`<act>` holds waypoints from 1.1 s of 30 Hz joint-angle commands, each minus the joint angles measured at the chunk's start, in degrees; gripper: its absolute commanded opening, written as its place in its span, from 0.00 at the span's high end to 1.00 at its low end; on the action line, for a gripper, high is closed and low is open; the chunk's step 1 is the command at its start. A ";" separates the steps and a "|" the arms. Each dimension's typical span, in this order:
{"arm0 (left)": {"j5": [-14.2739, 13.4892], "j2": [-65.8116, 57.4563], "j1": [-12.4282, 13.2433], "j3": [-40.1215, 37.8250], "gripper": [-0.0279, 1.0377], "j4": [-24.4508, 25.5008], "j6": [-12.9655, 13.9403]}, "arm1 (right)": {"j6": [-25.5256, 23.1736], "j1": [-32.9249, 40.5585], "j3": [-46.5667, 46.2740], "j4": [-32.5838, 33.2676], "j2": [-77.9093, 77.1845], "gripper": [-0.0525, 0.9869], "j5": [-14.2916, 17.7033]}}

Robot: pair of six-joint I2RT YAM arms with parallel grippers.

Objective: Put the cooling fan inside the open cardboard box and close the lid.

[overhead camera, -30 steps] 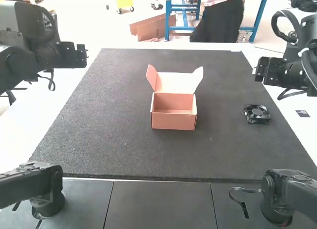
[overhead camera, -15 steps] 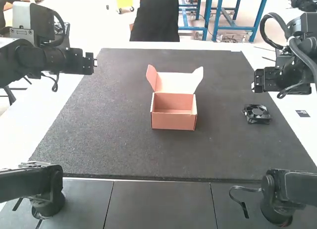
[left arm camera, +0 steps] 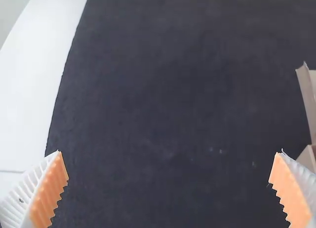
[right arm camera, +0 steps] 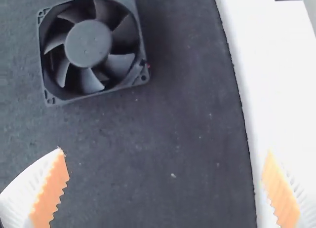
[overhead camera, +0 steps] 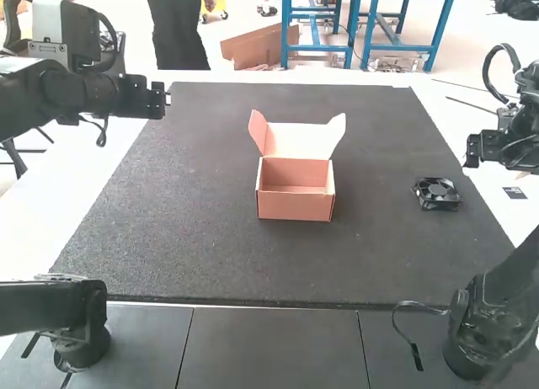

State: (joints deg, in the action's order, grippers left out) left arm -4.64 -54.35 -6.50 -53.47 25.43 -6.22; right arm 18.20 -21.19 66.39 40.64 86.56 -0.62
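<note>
The open pink cardboard box point(overhead camera: 295, 189) stands upright in the middle of the black mat, its lid point(overhead camera: 296, 137) raised at the back and nothing visible inside. The small black cooling fan point(overhead camera: 437, 193) lies flat on the mat near its right edge. My right gripper point(overhead camera: 469, 150) hovers just right of the fan and on its near side. In the right wrist view it point(right arm camera: 163, 188) is open, with the fan point(right arm camera: 91, 45) ahead of its fingers point(right arm camera: 47, 188). My left gripper point(overhead camera: 160, 100) hangs over the mat's far left corner, open point(left arm camera: 168, 198), with a box edge point(left arm camera: 308, 90) to one side.
The black mat point(overhead camera: 185, 221) covers most of the white table point(overhead camera: 50, 204). A small black label point(overhead camera: 514, 192) lies on the white surface right of the fan. The arm bases point(overhead camera: 59, 322) stand at the near corners.
The left gripper has shifted inward over the mat's far left corner. The right gripper has pulled back to the right and a little nearer. Box and fan have not moved.
</note>
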 commanded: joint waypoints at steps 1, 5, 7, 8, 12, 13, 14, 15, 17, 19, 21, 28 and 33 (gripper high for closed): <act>0.43 -0.23 -0.18 -2.07 0.07 -0.91 0.77 | 4.57 -0.69 4.01 -0.13 3.35 0.09 -2.63; 0.43 -0.32 -0.18 -2.25 0.07 -1.26 0.68 | 5.62 -0.61 5.68 -1.44 7.83 0.09 -2.72; 0.51 -0.23 -0.18 -2.16 0.07 -1.26 0.68 | 6.24 -0.61 6.38 -2.23 9.85 0.09 -2.72; 0.43 -0.32 -0.18 -2.16 0.07 -1.26 0.68 | 6.33 -0.61 6.73 -2.41 10.91 0.09 -2.80; 0.43 -0.58 -0.18 -2.25 0.07 -1.08 0.68 | 6.50 -0.69 8.67 -3.99 14.51 0.09 -2.98; 0.43 -0.58 -0.18 -2.25 0.07 -1.08 0.68 | 6.59 -0.69 9.02 -4.26 15.30 0.09 -2.98; 0.43 -0.58 -0.18 -2.25 0.07 -1.08 0.68 | 6.68 -0.69 9.37 -4.61 16.00 0.09 -2.89; 0.43 -0.58 -0.18 -2.25 0.07 -1.08 0.68 | 6.85 -0.78 9.72 -4.96 16.62 0.09 -2.98; 0.43 -0.58 -0.18 -2.25 0.07 -1.17 0.68 | 6.94 -0.69 10.34 -5.22 17.50 0.09 -2.89; 0.43 -0.58 -0.09 -2.25 0.07 -1.26 0.68 | 6.77 -0.69 10.51 -6.37 18.55 0.09 -2.63; 0.43 -0.58 -0.18 -2.25 0.07 -1.44 0.68 | 6.85 -0.61 10.69 -6.45 19.26 0.09 -2.10; 0.43 -0.58 -0.09 -2.51 0.07 -1.26 0.68 | 6.77 -0.61 10.78 -6.63 21.45 0.09 -0.78; 0.43 -0.50 -0.09 -2.78 0.07 -0.73 0.68 | 6.85 -0.61 10.95 -6.89 22.77 0.09 -0.08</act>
State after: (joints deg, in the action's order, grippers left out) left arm -4.64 -54.85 -6.50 -53.47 24.88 -6.22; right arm 24.49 -21.56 75.70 34.06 108.75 -1.85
